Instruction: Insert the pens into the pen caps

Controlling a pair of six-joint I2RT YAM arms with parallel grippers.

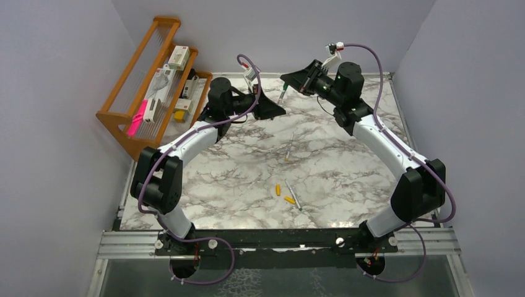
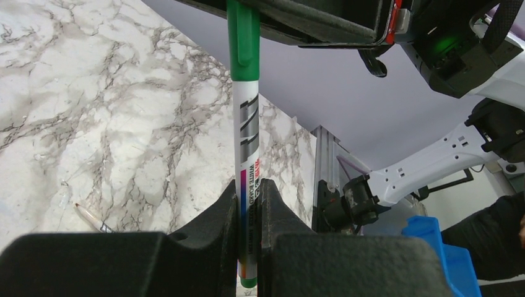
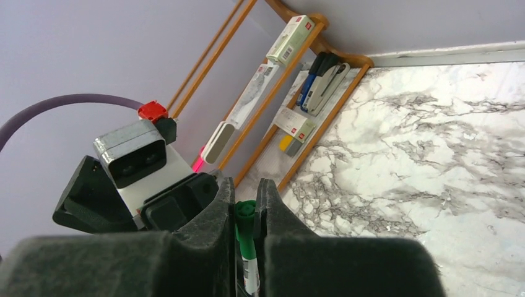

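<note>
left gripper (image 2: 247, 189) clamped on pale grey stick pen (image 2: 247, 133). right gripper (image 3: 245, 185) clamped on dark green plastic cap (image 3: 246, 234), which meets pen's upper end. pair held in air, right of wooden rack (image 1: 155, 74). second grey pen (image 1: 290, 148), third grey pen (image 1: 293, 195), yellow-orange cap (image 1: 278, 189) and second yellow-orange cap (image 1: 289, 200) lie on white marble table (image 1: 353, 173), further right of rack, nearer arm bases.

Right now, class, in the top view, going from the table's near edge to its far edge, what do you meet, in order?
Mounting rail → nearest loose pen → second loose pen → green-capped pen, held up off the table.
</note>
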